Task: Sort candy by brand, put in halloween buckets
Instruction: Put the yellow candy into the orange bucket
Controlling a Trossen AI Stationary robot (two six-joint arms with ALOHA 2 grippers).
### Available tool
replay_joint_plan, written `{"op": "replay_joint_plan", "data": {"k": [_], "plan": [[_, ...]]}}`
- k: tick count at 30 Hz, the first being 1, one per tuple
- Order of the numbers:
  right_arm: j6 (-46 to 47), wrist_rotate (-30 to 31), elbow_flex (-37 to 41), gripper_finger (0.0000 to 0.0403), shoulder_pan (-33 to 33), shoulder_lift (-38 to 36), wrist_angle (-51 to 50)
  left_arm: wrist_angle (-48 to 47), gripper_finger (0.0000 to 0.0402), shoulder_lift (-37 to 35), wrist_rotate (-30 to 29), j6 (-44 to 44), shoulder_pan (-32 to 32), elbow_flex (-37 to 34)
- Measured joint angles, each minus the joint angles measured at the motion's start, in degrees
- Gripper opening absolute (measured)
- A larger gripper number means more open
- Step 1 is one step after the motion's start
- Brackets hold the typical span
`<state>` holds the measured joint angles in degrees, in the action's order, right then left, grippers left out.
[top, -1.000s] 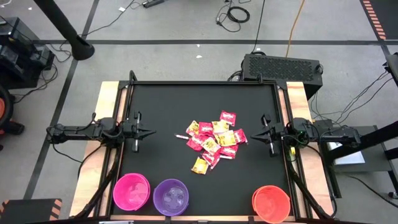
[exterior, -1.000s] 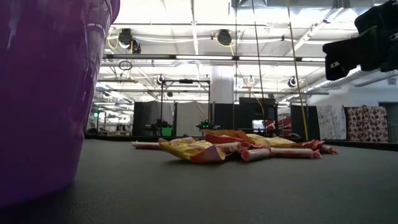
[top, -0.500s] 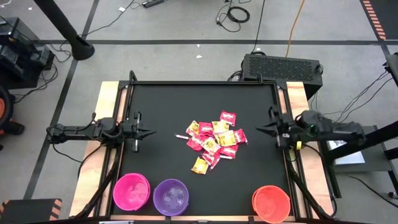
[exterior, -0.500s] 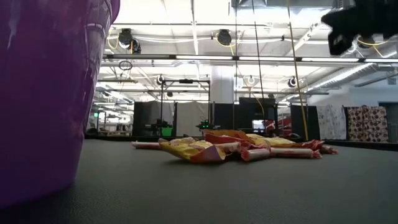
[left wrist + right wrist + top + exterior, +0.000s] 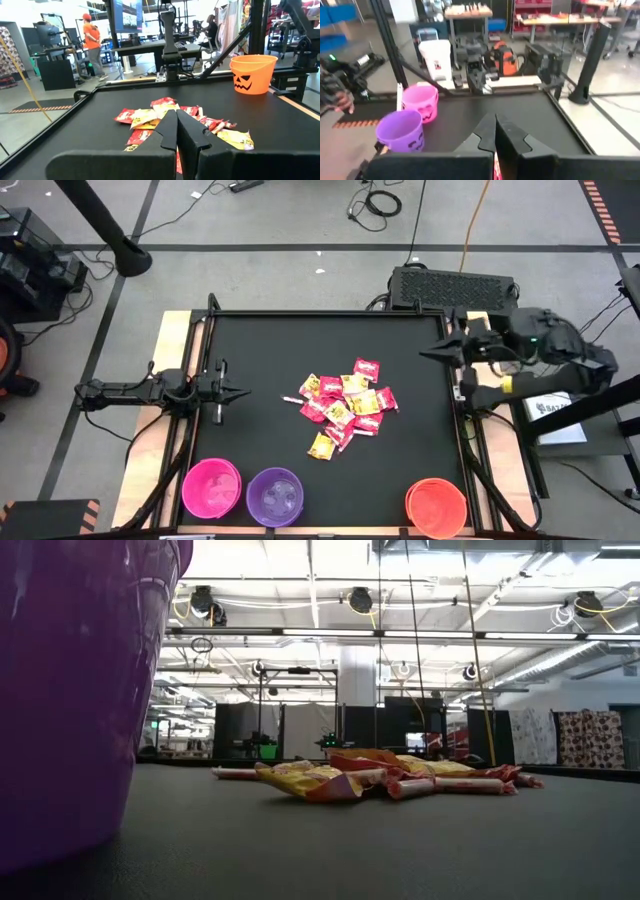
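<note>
Though barely framed, purple bucket [image 5: 70, 690] cropped, blocking the table's left.

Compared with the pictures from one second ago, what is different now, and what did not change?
The right gripper has moved from beside the candy pile toward the table's far right edge and lifted, leaving the low view entirely. It is shut and holds nothing. The left gripper stayed shut at the left side. The candy, the pink bucket, the purple bucket and the orange bucket did not move.

pink bucket [image 5: 211, 487], purple bucket [image 5: 274, 497], orange-red bucket [image 5: 436, 506], black table [image 5: 270, 350].
</note>
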<state>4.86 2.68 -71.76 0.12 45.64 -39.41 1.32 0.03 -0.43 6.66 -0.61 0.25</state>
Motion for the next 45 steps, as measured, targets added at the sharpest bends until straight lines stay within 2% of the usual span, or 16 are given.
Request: {"op": "replay_joint_plan", "data": {"k": [3,10,16,20,23,27,30,34,36,38,41,45], "plan": [[-0.33,2.12,3.99,0.0000,0.00,1.62,0.37,-0.02,0.0002,0.00,0.00,0.00,-0.01,-0.01],[3.12,3.36,21.42,0.0000,0.00,1.72,19.08,-0.03,0.0002,-0.01,0.00,0.00,0.00,-0.02],[8.51,3.42,33.40,0.0000,0.00,2.04,27.56,1.14,0.0002,0.00,-0.09,-3.23,-0.01,0.03],[9.65,3.47,35.95,0.0000,-0.24,2.12,27.78,0.65,0.0002,0.54,-4.75,-9.00,-0.02,2.49],[10.02,3.40,35.93,0.0000,-0.28,2.04,27.79,-0.41,0.0002,2.43,-6.01,-7.41,-0.02,6.80],[8.86,3.83,35.93,0.0000,-0.28,2.04,28.21,-3.61,0.0002,8.31,-7.60,-2.33,-0.02,17.33],[7.29,7.90,35.93,0.0000,-0.28,2.06,28.12,-8.94,0.0002,14.92,-10.04,-0.27,-0.02,27.25],[4.17,9.92,35.93,0.0007,-0.29,2.06,28.11,-15.87,0.0002,24.91,-15.91,-10.05,0.00,40.06],[3.87,9.86,35.93,0.0014,-0.28,2.06,28.12,-18.36,0.0002,29.54,-15.90,-10.80,0.01,45.20],[4.59,9.36,35.93,0.0023,-0.28,2.06,27.96,-20.05,0.0002,33.77,-12.73,-9.48,-0.02,48.34],[6.24,9.30,35.93,0.0038,-0.28,2.50,27.31,-20.18,0.0002,39.06,-7.92,-8.82,-0.06,49.03],[7.81,9.22,35.90,0.0060,-0.28,4.25,24.62,-20.52,0.0002,46.77,-5.54,-10.15,-0.29,48.64]]}}
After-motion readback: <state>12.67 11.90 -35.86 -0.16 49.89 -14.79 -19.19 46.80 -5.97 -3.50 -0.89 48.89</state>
